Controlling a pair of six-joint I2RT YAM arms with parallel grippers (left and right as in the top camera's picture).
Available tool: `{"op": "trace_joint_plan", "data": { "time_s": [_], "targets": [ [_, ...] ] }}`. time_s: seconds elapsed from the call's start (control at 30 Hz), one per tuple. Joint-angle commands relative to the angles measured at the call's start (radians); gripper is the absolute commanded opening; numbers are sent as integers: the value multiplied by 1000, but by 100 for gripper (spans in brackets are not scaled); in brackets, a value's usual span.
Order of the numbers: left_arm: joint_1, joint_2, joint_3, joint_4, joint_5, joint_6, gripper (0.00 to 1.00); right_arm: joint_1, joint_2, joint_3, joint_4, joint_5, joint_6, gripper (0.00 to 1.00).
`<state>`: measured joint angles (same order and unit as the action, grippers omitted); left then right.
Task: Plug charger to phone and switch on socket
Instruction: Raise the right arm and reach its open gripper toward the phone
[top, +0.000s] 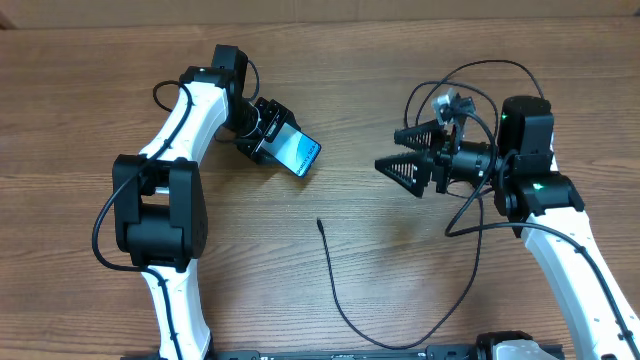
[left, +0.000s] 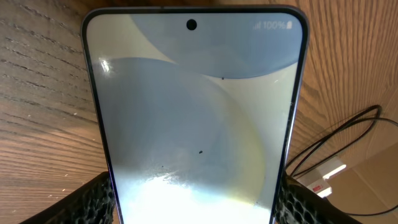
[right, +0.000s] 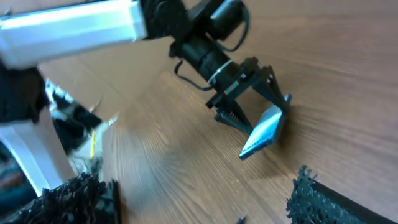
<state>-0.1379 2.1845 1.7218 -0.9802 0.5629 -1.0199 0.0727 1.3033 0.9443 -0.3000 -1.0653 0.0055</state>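
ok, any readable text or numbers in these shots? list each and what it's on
"100%": top right corner of the phone screen, left wrist view, next to small status icons.
Small dark text on the phone screen, overhead view: too small to read clearly.
White and red label beyond the phone's edge, left wrist view: blurred, unreadable.
Right wrist view: no text visible.

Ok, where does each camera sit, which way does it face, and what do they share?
Overhead: above the table, looking straight down; both arms show, left gripper holding the phone, right gripper open, cable lying loose.
Left wrist: behind the left gripper, looking along its fingers at the phone.
Right wrist: behind the right gripper, facing across the table toward the left gripper; own fingers at bottom corners.
Shared: all three show the phone.
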Motion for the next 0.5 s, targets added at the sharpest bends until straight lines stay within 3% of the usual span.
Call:
{"op": "trace_joint_plan", "data": {
  "time_s": [0.0, 0.1, 0.23, 0.47],
  "targets": [
    [-8, 3, 29, -3, 6, -31, 4, 6, 28, 29, -11, 139, 258, 100],
    [-8, 3, 29, -2, 5, -35, 4, 6, 63, 28, -48, 274, 400, 100],
    [-9, 3, 29, -2, 3, -36, 4, 6, 136, 28, -26, 298, 537, 100],
    [-13, 3, 29, -3, 3, -36, 4, 7, 173, 28, 52, 298, 547, 100]
  ]
}}
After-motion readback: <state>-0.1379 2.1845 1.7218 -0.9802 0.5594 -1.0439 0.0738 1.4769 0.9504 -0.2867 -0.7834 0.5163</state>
